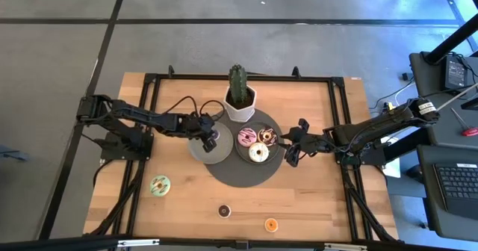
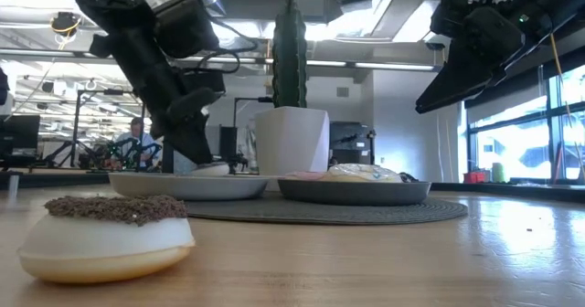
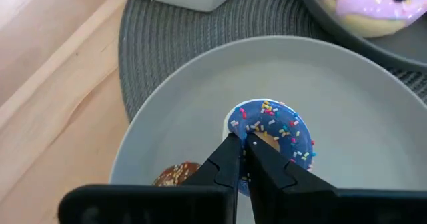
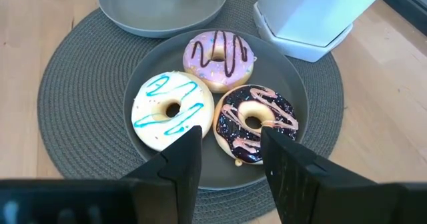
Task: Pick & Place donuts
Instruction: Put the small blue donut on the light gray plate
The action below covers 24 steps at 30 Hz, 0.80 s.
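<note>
My left gripper (image 1: 211, 140) is over the light grey plate (image 1: 199, 153), shut on a blue-frosted sprinkled donut (image 3: 283, 127). A small brown donut (image 3: 175, 173) lies on that plate beside the fingers. My right gripper (image 4: 230, 151) is open and raised at the right edge of the dark plate (image 4: 297, 84). That plate carries a pink donut (image 4: 220, 54), a white teal-striped one (image 4: 172, 107) and a dark pink-drizzled one (image 4: 257, 121). A green donut (image 1: 159, 184), a dark one (image 1: 223, 211) and an orange one (image 1: 270, 224) rest flat on the table. My left gripper (image 3: 243, 144) pinches the blue donut's ring at its near rim (image 3: 235, 123) between the two fingers. They slant down from the table's left side. The donut tilts just over the light grey plate (image 3: 347, 111); whether its far edge rests on it I cannot tell.
Both plates sit on a round grey woven mat (image 1: 239, 178). A cactus in a white pot (image 1: 240, 95) stands at the mat's far edge. Bare wood lies along the table's near and left parts. A black frame runs around the tabletop.
</note>
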{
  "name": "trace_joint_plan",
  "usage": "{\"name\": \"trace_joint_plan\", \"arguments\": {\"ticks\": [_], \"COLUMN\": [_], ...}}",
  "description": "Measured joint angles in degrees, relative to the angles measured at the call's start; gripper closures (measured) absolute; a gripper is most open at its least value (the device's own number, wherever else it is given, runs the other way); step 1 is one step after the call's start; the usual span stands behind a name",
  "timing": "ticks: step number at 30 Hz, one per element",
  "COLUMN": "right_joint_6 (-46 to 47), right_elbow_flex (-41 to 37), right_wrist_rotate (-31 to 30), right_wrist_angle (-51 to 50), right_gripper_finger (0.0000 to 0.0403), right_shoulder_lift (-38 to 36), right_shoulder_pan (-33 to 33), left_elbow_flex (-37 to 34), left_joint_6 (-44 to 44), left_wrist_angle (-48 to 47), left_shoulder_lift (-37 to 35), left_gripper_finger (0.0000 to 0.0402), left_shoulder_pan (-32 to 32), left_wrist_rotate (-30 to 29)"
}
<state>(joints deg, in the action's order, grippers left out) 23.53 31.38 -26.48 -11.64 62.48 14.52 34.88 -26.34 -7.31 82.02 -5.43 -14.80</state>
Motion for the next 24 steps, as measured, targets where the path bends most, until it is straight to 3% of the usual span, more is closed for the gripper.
{"name": "trace_joint_plan", "arguments": {"ticks": [24], "right_joint_6": [0.0], "right_elbow_flex": [0.0], "right_wrist_rotate": [0.02], "right_wrist_angle": [0.0], "right_gripper_finger": [0.0248], "right_shoulder_lift": [0.0], "right_shoulder_pan": [0.01], "left_elbow_flex": [-0.32], "left_joint_6": [-0.06], "left_wrist_angle": [0.3], "left_shoulder_lift": [2.33], "left_gripper_finger": [0.0362], "left_shoulder_pan": [0.07], "left_wrist_rotate": [-0.65]}}
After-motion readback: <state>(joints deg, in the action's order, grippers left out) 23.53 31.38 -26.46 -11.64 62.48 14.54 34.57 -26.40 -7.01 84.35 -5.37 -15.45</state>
